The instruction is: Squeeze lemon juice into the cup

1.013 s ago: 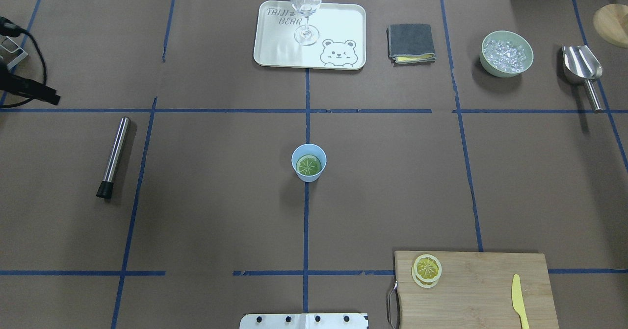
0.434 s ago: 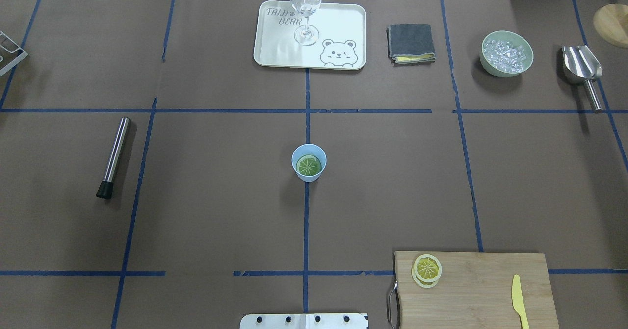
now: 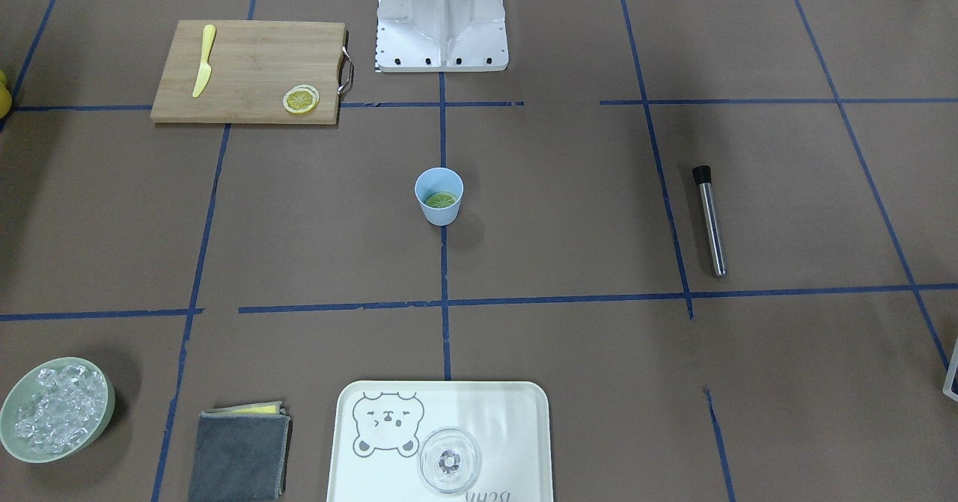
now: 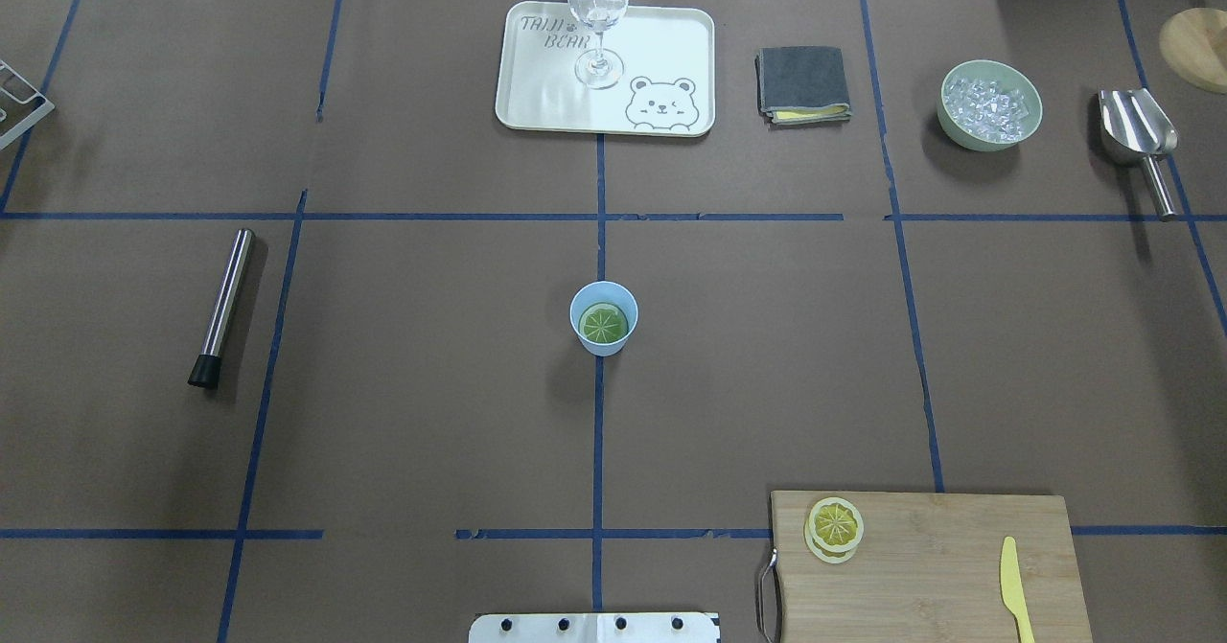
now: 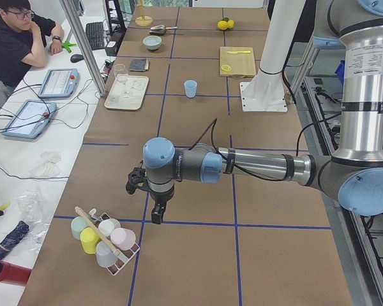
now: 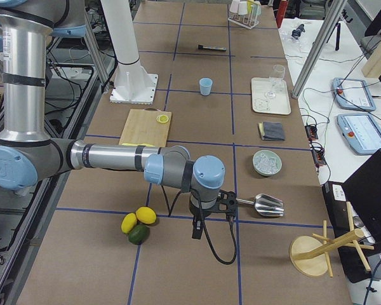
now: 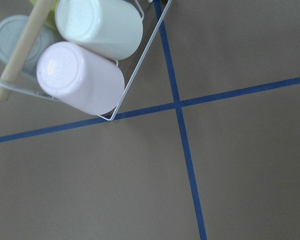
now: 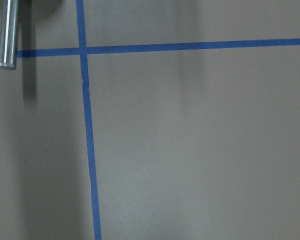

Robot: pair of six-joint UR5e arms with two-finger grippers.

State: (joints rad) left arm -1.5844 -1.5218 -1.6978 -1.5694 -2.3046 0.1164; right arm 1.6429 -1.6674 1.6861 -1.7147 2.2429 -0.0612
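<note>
The light-blue cup (image 4: 603, 317) stands at the table's middle, also in the front-facing view (image 3: 439, 195). A round lemon slice (image 4: 604, 323) lies flat inside it and looks greenish. Two more lemon slices (image 4: 834, 526) lie stacked on the wooden cutting board (image 4: 939, 576), also seen from the front (image 3: 301, 99). My left gripper (image 5: 156, 215) hangs over the table's far left end, next to a cup rack; I cannot tell if it is open. My right gripper (image 6: 195, 230) hangs over the far right end near the scoop; I cannot tell its state. Neither shows in the overhead view.
A tray (image 4: 671, 39) with a clear glass (image 4: 597, 20), a grey cloth (image 4: 802, 82), a bowl of ice (image 4: 989, 104) and a metal scoop (image 4: 1138, 130) line the far side. A steel muddler (image 4: 222, 308) lies at left. A yellow knife (image 4: 1014, 590) lies on the board. A cup rack (image 7: 85, 75) stands under my left wrist.
The left arm's black end, at the overhead view's left edge one second ago, has moved out of that view. Cup and slices have not moved.
</note>
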